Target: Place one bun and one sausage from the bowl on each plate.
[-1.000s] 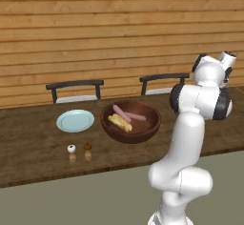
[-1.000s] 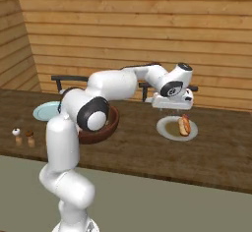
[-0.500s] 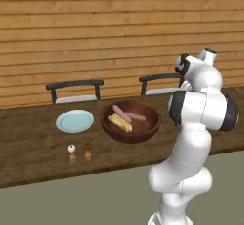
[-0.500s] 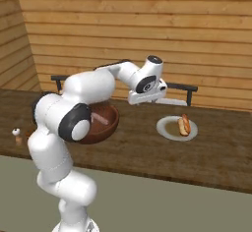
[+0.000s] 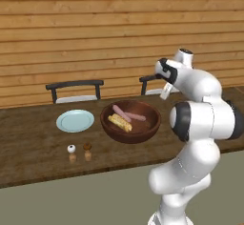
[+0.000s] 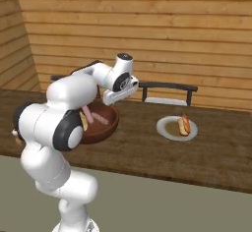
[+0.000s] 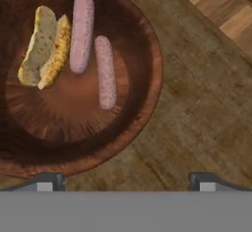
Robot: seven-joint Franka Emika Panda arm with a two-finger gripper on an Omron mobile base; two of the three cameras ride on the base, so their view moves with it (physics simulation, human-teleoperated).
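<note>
Our claw (image 7: 123,179), spread wide and empty, hovers by the bowl (image 7: 147,93) rim; the nearer sausage (image 7: 105,72) lies ahead, probably lengthwise to our reach.

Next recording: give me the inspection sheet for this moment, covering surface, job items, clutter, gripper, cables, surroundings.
Surface: dark wooden table, long, set before a plank wall.
Job's things: wooden bowl holds one bun and two sausages, side by side. Far plate carries a bun with something reddish, apparently a sausage, in it. Near plate is bare.
Clutter: two small shakers on the table in front of the near plate.
Gripper: gripper open, holding nothing, above the bowl's edge.
Cables: nothing seen.
Surroundings: two dark chairs behind the table; wooden plank wall.
</note>
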